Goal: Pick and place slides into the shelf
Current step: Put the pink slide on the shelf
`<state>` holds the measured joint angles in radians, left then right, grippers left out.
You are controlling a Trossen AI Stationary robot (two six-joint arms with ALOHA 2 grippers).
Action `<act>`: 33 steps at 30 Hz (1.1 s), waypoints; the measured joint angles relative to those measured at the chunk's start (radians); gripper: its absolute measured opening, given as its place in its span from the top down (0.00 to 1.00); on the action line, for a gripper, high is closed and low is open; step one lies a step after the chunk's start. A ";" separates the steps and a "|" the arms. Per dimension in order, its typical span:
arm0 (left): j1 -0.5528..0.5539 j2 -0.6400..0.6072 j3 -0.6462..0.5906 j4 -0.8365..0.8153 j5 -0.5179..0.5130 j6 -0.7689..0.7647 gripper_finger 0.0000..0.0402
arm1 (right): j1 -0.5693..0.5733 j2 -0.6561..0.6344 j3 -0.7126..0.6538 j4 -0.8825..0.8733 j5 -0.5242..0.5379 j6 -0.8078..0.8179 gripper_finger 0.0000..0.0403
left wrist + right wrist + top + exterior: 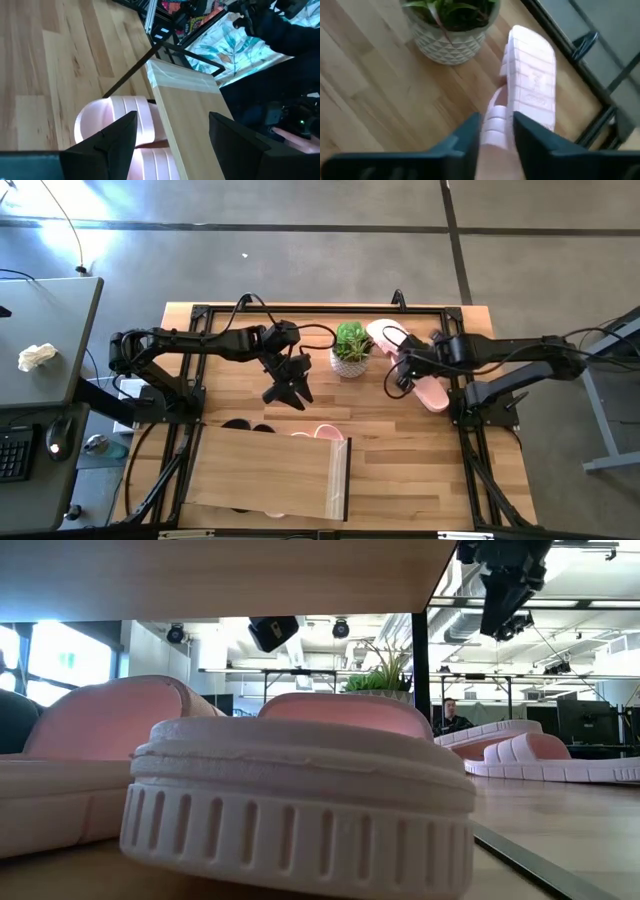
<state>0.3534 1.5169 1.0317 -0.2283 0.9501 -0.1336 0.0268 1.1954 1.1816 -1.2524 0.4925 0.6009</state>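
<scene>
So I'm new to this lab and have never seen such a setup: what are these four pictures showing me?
They show one moment from four cameras. The picture from above shows two dark robot arms over a wooden tabletop. The level picture is taken at table height from under the low light-wood plywood shelf, right behind a light pink ribbed slide. The other two come from cameras on the arms' wrists.

The left hand hangs open and empty above the table, near the shelf where pink and black slides sit. The right hand is over another light pink slide beside a small green plant in a white pot. Whether it grips the strap, I cannot tell. A second pink slide lies there too. A person shows in the room behind.
</scene>
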 joint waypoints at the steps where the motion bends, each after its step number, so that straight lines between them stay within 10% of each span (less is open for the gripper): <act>1: 0.000 0.000 0.000 0.000 -0.001 0.007 0.43 | 0.000 0.009 0.000 0.004 0.006 -0.031 0.72; 9: 0.045 -0.003 0.000 -0.006 -0.161 0.025 0.43 | 0.001 0.073 -0.061 0.052 0.127 -0.250 0.45; 19: 0.165 -0.003 0.000 -0.049 -0.310 0.052 0.43 | -0.006 0.073 -0.369 0.222 0.234 -0.120 0.47; 33: 0.163 -0.003 -0.001 -0.052 -0.401 0.083 0.43 | -0.145 0.076 -0.419 0.370 0.113 -0.292 0.48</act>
<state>0.5163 1.5139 1.0310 -0.2806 0.5493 -0.0502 -0.1186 1.2717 0.7624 -0.8820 0.6057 0.3085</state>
